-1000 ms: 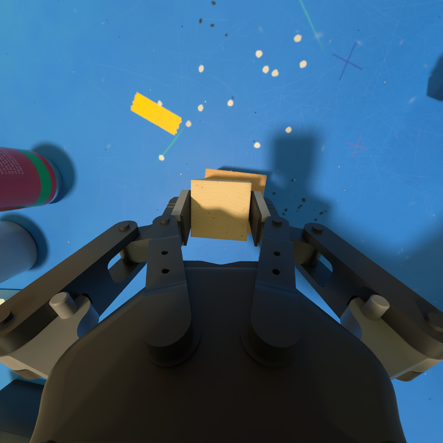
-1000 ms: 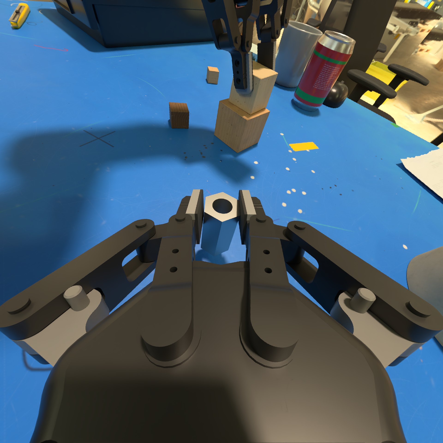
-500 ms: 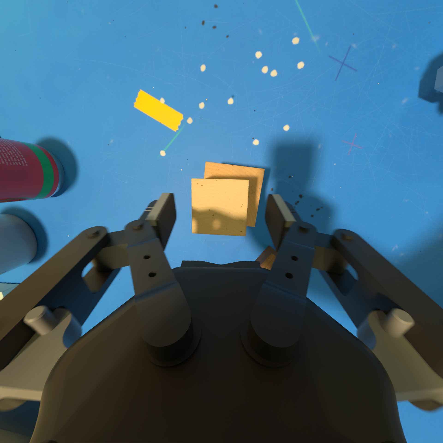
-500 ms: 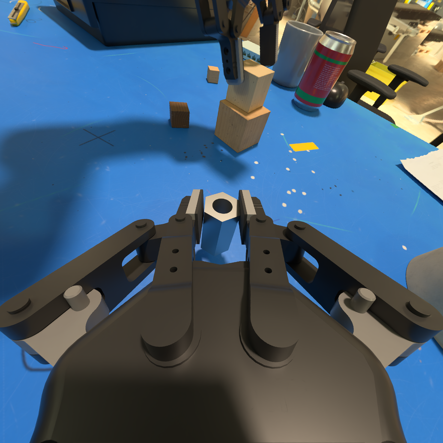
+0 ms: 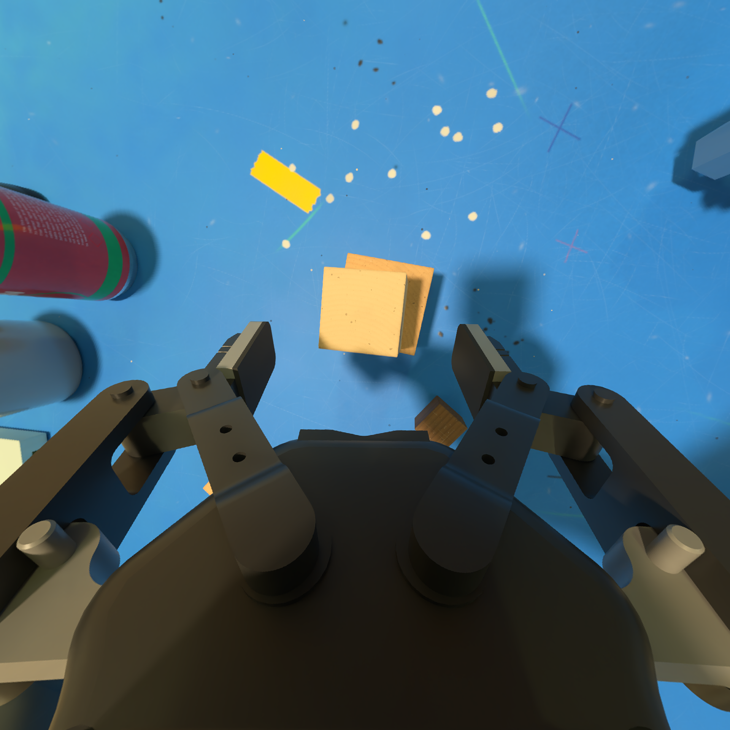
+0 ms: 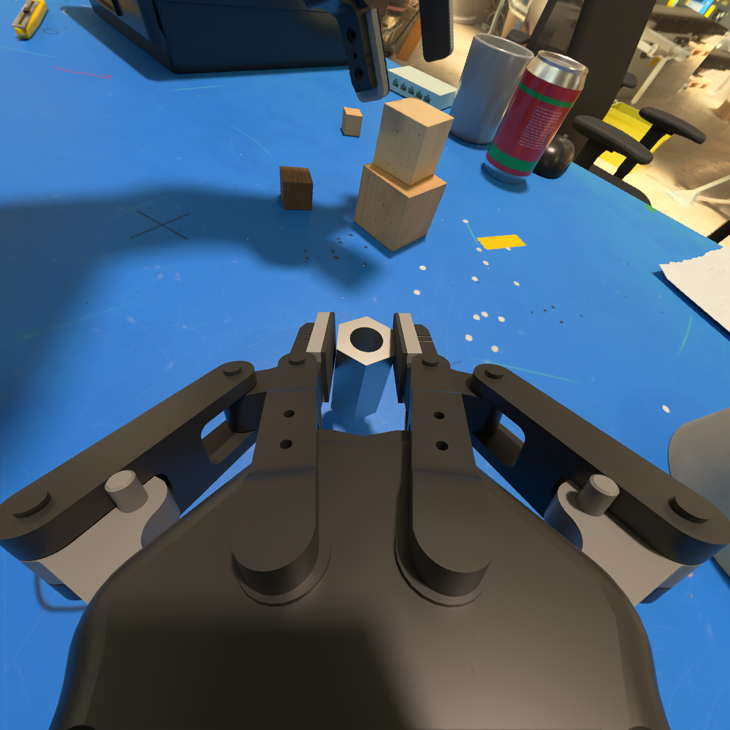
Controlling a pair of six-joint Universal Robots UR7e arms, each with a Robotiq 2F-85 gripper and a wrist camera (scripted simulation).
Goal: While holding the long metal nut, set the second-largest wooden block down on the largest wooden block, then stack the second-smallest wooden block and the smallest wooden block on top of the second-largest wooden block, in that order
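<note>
Fingers [image 5: 364,347] of left spread; right fingers [image 6: 364,335] pinching long metal nut [image 6: 361,367].

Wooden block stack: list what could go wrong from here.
1. The second-largest wooden block sits off-centre on the largest wooden block, overhanging one edge in the left wrist view; further blocks could tip it.
2. The open left gripper hangs just above the stack, so a sideways move may clip it.
3. The right gripper holds the long metal nut near its top end; it might slip.
</note>
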